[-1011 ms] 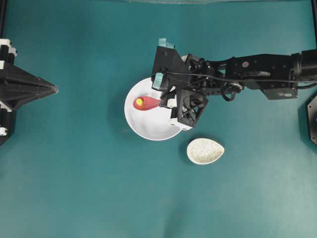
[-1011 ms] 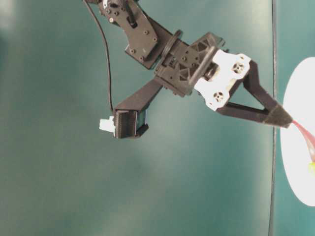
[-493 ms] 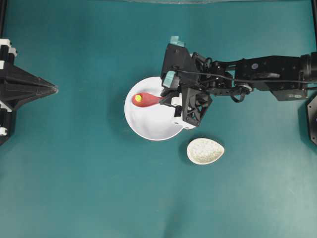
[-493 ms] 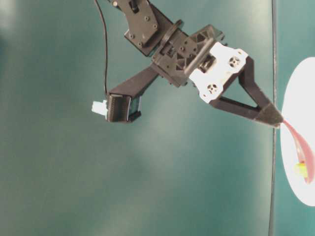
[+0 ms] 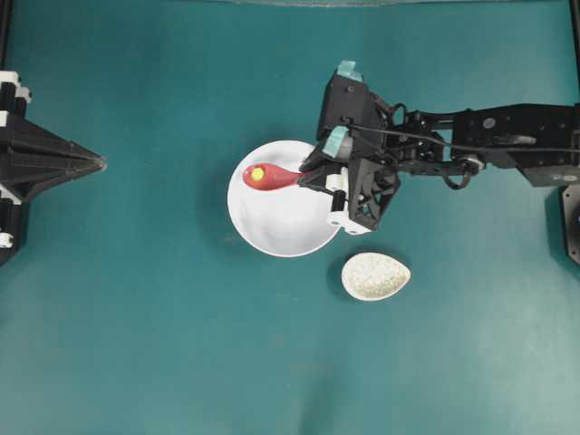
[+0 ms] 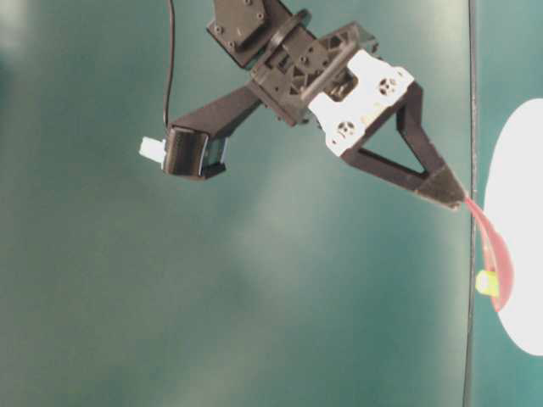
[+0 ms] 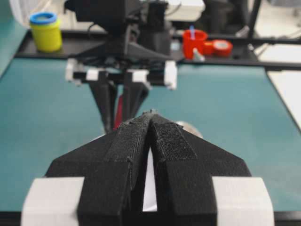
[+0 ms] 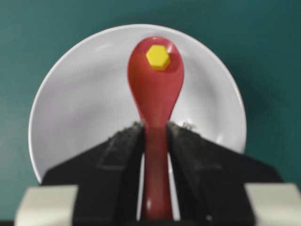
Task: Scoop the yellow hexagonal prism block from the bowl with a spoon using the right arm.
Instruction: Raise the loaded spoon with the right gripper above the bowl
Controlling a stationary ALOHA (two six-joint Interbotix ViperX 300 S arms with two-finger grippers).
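Right wrist view gives you the best read: the right gripper (image 8: 154,136) has its fingers (image 8: 123,155) clamped narrowly on the handle of the pink-red spoon (image 8: 155,89), and the yellow hexagonal prism block (image 8: 158,57) sits in the far end of the scoop, over the white bowl (image 8: 70,108). In the overhead view the scoop lies above the bowl's upper-left part, with the block (image 5: 257,173) inside it, so the scoop itself looks done; your job now is to carry it out cleanly. Keep the scoop level, because the block is loose, tiny against the deep oval, and sits near the tip, where any forward tilt would let it slide off. In the table-level view the spoon (image 6: 496,254) slopes down from the fingertips, so watch the wrist pitch as you lift. Raise slowly, straight up, without rolling the wrist, and don't loosen the grip. The speckled spoon rest (image 5: 375,275) lies on the table just beside the bowl. Your left gripper (image 7: 149,141) is parked well apart, fingers pressed together and holding nothing; leave it there.
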